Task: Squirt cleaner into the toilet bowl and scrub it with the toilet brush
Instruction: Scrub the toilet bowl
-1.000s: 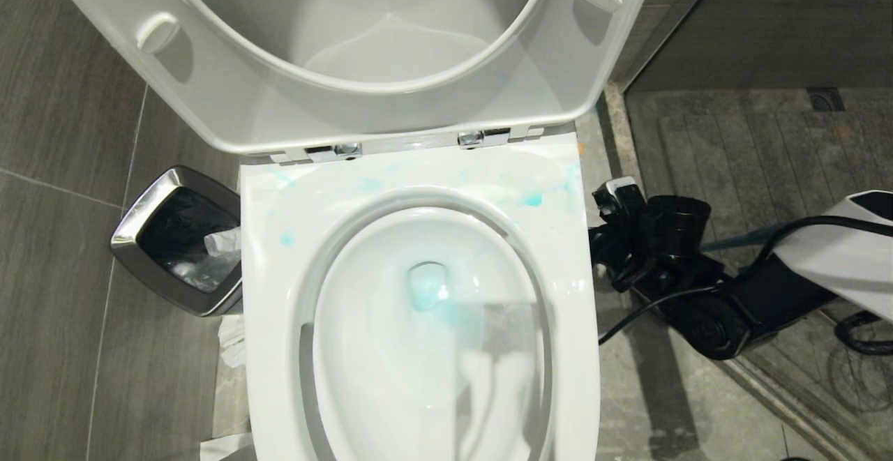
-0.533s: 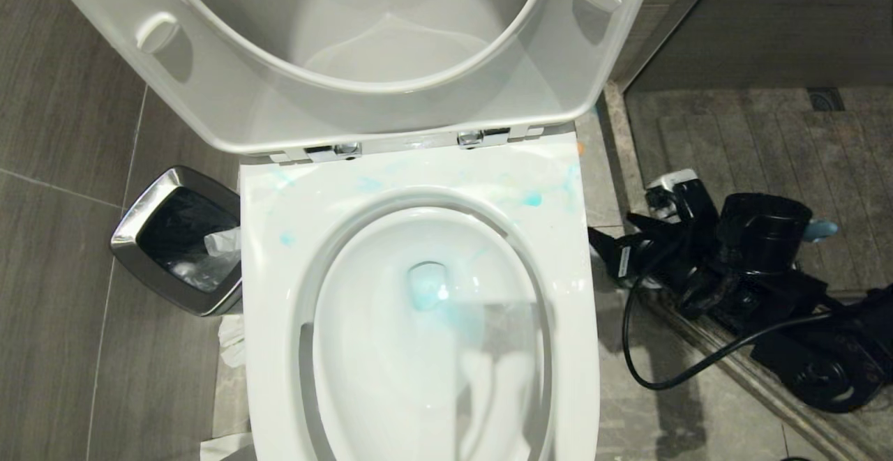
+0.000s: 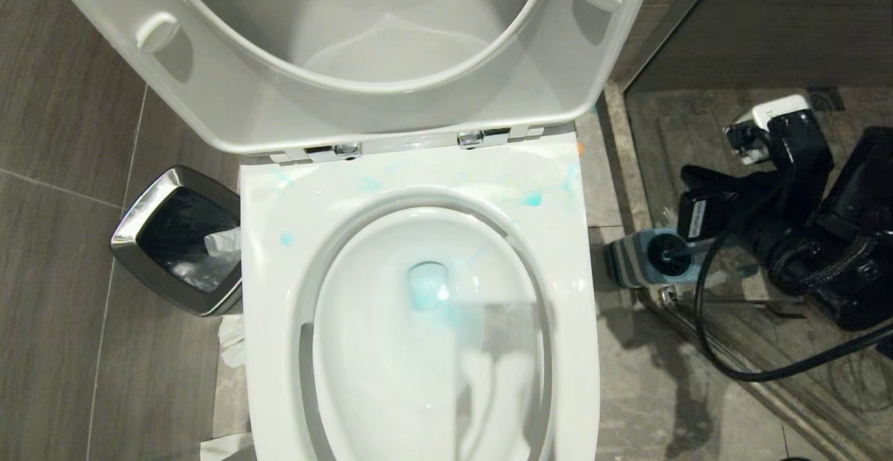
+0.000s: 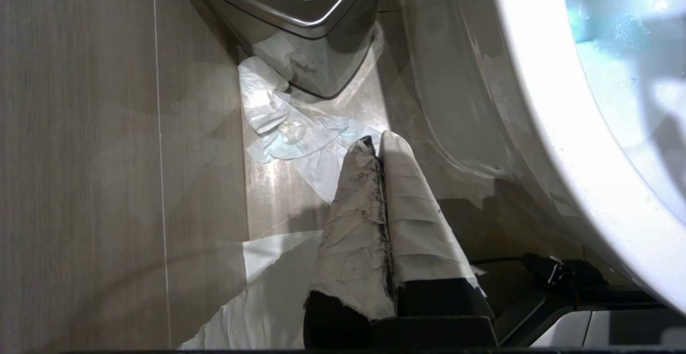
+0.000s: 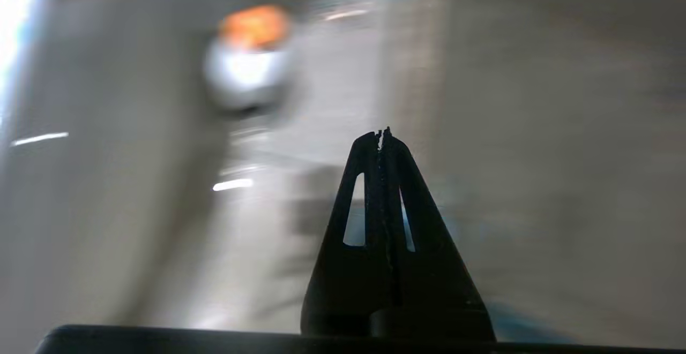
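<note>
Our right gripper (image 5: 381, 135) hangs pressed together and empty over the floor right of the toilet bowl (image 3: 279, 293). The toilet brush (image 3: 666, 253) sits in its holder (image 3: 631, 260) between bowl and arm (handle running toward the arm), so the right arm is nearer. The left gripper (image 4: 375, 148) is parked, pressed together, low beside the waste bin (image 4: 300, 11).

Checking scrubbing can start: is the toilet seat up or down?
Up: the seat stands raised behind the bare, blue-smeared bowl rim.
</note>
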Robot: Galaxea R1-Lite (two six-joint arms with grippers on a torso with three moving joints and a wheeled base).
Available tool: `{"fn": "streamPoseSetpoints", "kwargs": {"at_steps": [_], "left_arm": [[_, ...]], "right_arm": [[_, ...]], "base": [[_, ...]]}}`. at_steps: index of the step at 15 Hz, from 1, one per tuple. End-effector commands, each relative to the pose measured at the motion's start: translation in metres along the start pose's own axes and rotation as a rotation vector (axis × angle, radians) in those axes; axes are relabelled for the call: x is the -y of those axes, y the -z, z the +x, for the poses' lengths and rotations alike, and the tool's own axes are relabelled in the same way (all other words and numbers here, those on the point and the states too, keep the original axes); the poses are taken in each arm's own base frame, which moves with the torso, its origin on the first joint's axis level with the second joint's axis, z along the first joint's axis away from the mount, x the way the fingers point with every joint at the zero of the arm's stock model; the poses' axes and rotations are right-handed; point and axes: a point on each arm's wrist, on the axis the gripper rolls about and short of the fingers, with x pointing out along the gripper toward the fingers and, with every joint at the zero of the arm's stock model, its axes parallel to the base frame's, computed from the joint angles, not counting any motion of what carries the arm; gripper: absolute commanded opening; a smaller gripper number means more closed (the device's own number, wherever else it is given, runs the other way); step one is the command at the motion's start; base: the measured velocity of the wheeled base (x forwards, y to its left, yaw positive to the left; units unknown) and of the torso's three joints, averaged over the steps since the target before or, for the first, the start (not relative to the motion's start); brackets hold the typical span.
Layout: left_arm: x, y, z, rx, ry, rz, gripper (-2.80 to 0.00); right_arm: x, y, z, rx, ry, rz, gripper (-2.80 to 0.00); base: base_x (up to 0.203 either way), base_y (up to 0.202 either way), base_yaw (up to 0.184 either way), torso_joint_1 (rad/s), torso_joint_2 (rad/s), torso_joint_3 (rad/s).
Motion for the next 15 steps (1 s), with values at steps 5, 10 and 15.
{"fn": "streamPoseSetpoints", "kwargs": {"at_steps": [5, 10, 15], "left_arm": [[0.000, 0.000, 0.000, 0.000, 0.000, 0.000, -2.80], [0.000, 0.000, 0.000, 0.000, 0.000, 0.000, -2.80], [0.000, 0.000, 0.000, 0.000, 0.000, 0.000, -2.80]], "right_arm": [[0.012, -0.040, -0.026, 0.041, 0.264, -0.055, -2.80], [0.001, -0.034, -0.013, 0.021, 0.211, -0.079, -2.80], [-0.001, -0.039, -0.020, -0.029, -0.104, -0.072, -2.80]], "base": [[0.000, 0.000, 0.000, 0.000, 0.00, 0.000], [0.000, 0.000, 0.000, 0.000, 0.00, 0.000], [0.000, 0.000, 0.000, 0.000, 0.00, 0.000]]}}
